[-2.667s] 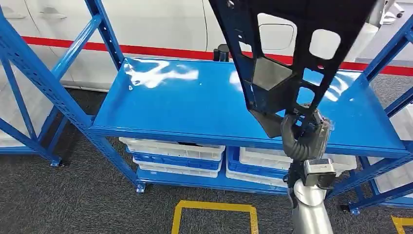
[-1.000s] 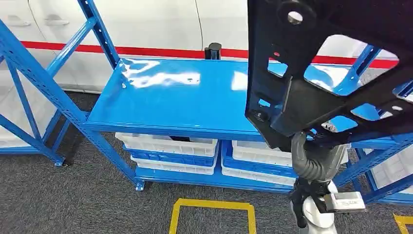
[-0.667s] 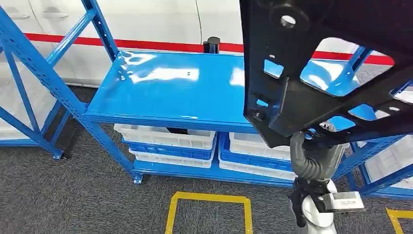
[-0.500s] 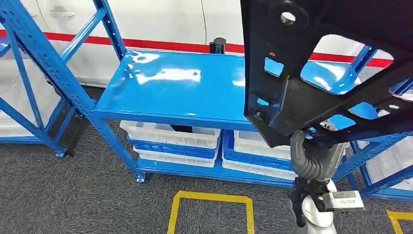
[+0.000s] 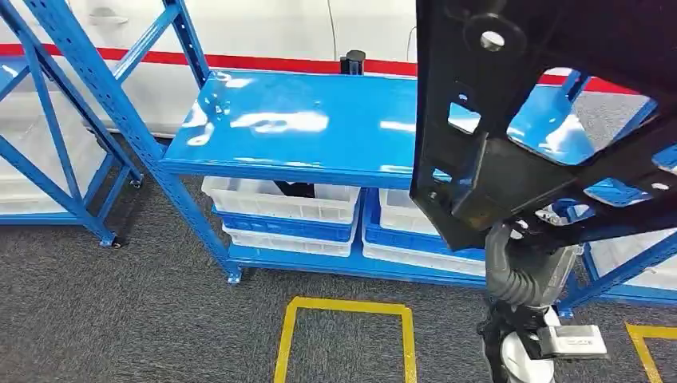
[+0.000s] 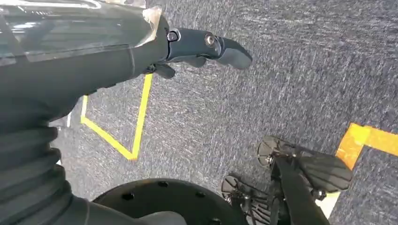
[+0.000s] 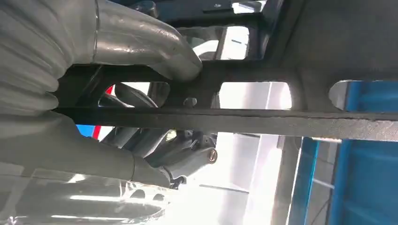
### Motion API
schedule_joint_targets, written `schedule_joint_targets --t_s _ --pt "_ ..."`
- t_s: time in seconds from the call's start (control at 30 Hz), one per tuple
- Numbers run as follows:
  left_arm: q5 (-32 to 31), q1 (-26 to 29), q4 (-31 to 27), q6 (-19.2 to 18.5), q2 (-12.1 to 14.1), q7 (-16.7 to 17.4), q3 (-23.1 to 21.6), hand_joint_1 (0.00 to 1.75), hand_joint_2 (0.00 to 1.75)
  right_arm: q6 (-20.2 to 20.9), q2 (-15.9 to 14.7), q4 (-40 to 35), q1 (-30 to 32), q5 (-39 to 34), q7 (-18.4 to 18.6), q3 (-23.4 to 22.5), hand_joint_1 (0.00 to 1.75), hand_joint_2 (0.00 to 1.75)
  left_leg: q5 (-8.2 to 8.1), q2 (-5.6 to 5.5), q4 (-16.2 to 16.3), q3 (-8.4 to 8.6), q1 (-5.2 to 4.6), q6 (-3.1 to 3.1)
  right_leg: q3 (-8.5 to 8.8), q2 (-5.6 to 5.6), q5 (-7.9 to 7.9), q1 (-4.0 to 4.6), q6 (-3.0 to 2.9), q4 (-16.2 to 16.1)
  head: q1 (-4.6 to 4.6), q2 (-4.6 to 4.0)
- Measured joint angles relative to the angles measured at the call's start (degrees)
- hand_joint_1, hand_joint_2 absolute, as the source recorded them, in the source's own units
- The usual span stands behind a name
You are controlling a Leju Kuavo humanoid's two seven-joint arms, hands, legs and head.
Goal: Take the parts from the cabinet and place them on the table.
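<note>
Change: you see the blue rack (image 5: 303, 128) sit higher than a moment ago, so the camera is turning; I judge you are carrying the part away toward the desk.
Left robot hand (image 6: 197, 47): it hangs over the carpet, fingers loose, holding nothing.
Black part (image 5: 543, 104): raised close before the head camera, off the rack.
Right robot hand (image 7: 141, 70): thumb and fingers clamp the part's bar.

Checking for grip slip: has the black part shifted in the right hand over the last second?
No. The black part sits the same against the right hand; both slid slightly right and down in the head view, and the blue shelf shifted too, so the camera moved.
</note>
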Motion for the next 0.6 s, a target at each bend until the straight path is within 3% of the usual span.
schedule_joint_targets --t_s 0.07,0.1,0.13,0.17,0.2,0.23,0.27,0.3,0.33,0.37,0.43,0.47,0.5,0.53,0.57,0.6 --pt "0.0 0.04 0.0 -0.04 0.0 -0.02 -0.04 0.0 1.75 0.0 0.15 -0.37 0.2 0.09 0.02 -0.04 1.75 1.75 -7.33 -0.17 5.23 -1.77 0.22 -0.76 -1.29 -0.06 1.25 0.2 -1.06 0.03 -0.44 0.0" --pt "0.0 0.05 0.0 -0.07 0.04 -0.11 -0.04 0.0 1.75 0.0 0.22 -0.57 0.28 0.13 0.02 -0.11 1.75 1.75 -10.79 -0.22 9.81 -2.9 0.41 -1.11 -1.81 -0.08 1.93 0.29 -1.13 0.06 -0.44 0.0" --pt "0.0 0.03 0.0 -0.07 0.07 -0.15 -0.07 0.0 1.75 0.0 0.2 -0.57 0.38 0.22 0.02 -0.2 1.75 1.75 -12.78 -0.23 14.01 -3.82 0.52 -1.34 -2.58 -0.12 2.56 0.41 -1.11 0.15 -0.44 0.0" --pt "0.0 0.04 0.0 -0.09 0.07 -0.24 -0.07 0.0 1.75 0.02 0.2 -0.57 0.59 0.24 0.02 -0.31 1.75 1.75 -12.99 -0.23 16.96 -4.07 0.65 -1.49 -3.35 -0.13 3.13 0.48 -1.02 0.21 -0.46 0.0" --pt "0.02 0.05 0.0 -0.09 0.07 -0.33 -0.07 0.0 1.75 0.09 0.22 -0.57 0.93 0.37 0.0 -0.39 1.75 1.75 -11.64 -0.23 17.63 -3.28 0.81 -1.53 -4.08 -0.14 3.67 0.49 -0.83 0.23 -0.46 0.0" --pt "0.02 0.05 0.0 -0.09 0.07 -0.37 -0.07 0.0 1.75 0.13 0.22 -0.57 1.14 0.5 0.0 -0.55 1.75 1.75 -9.47 -0.22 15.83 -1.29 0.94 -1.51 -4.73 -0.16 4.19 0.49 -0.63 0.29 -0.44 0.0" --pt "0.0 0.03 0.0 -0.09 0.07 -0.31 -0.07 0.0 1.75 0.15 0.2 -0.57 1.23 0.55 0.0 -0.72 1.75 1.75 -7.48 -0.23 11.83 1.89 1.04 -1.44 -5.33 -0.13 4.63 0.48 -0.38 0.32 -0.46 0.0" --pt "-0.09 -0.07 0.0 -0.07 0.04 0.09 -0.11 0.0 1.75 0.15 0.22 -0.63 1.25 0.59 -0.02 -0.87 1.75 1.75 -6.73 -0.28 6.03 6.19 1.13 -1.26 -5.65 -0.08 5.09 0.48 -0.08 0.4 -0.5 0.0" --pt "-0.29 -0.15 0.0 -0.07 0.04 0.44 -0.2 0.0 1.75 0.15 0.22 -0.85 1.38 0.59 -0.04 -0.94 1.75 1.75 -7.91 -0.48 1.01 10.0 1.14 -1.01 -5.83 -0.09 5.41 0.58 0.14 0.49 -0.48 0.0" --pt "-0.39 -0.21 0.0 -0.07 0.04 0.55 -0.28 0.0 1.75 0.15 0.2 -1.07 1.41 0.61 -0.15 -1.07 1.75 1.75 -8.72 -0.64 -2.0 11.46 0.88 -0.68 -5.99 -0.14 5.8 0.82 0.65 0.56 -0.33 0.0" --pt "-0.44 -0.2 0.0 -0.04 0.02 0.63 -0.41 0.0 1.75 0.15 0.24 -1.09 1.47 0.61 -0.2 -1.09 1.75 1.75 -8.42 -0.61 -1.8 10.67 0.21 -0.11 -6.4 -0.28 6.79 0.46 1.71 0.35 -0.35 0.0" --pt "-0.44 -0.11 0.0 -0.02 0.04 0.77 -0.48 0.0 1.75 0.15 0.26 -1.09 1.59 0.61 -0.2 -1.09 1.75 1.75 -7.98 -0.55 -1.89 10.42 -0.11 0.54 -6.5 -0.28 7.31 0.31 2.1 0.25 -0.31 0.0" --pt "-0.44 0.02 0.02 0.02 -0.02 0.81 -0.57 0.0 1.75 0.15 0.22 -1.14 1.72 0.61 -0.2 -1.22 1.75 1.75 -6.82 -0.16 -2.67 9.57 0.42 1.59 -7.16 -0.32 7.21 0.51 2.46 0.72 -0.22 0.0" --pt "-0.44 -0.06 0.0 0.09 0.02 0.81 -0.61 0.0 1.75 0.15 0.15 -1.14 1.88 0.64 -0.22 -1.42 1.75 1.75 -6.09 -0.02 -2.58 8.92 0.11 1.93 -8.25 -0.21 4.91 0.25 2.06 2.16 -0.53 0.0" --pt "-0.46 -0.08 -0.02 0.09 0.09 0.85 -0.66 0.0 1.75 0.15 0.17 -1.16 1.89 0.68 -0.22 -1.42 1.75 1.75 -5.52 0.16 -2.54 7.96 0.17 2.47 -9.66 -0.15 1.72 0.44 1.32 5.11 -0.08 0.0" --pt "-0.46 -0.03 -0.02 0.07 0.11 0.98 -0.66 0.0 1.75 0.15 0.15 -1.16 1.93 0.66 -0.24 -1.4 1.75 1.75 -4.75 0.2 -2.52 7.0 0.02 2.47 -10.66 -0.13 -1.72 0.48 0.85 9.63 0.11 0.0"
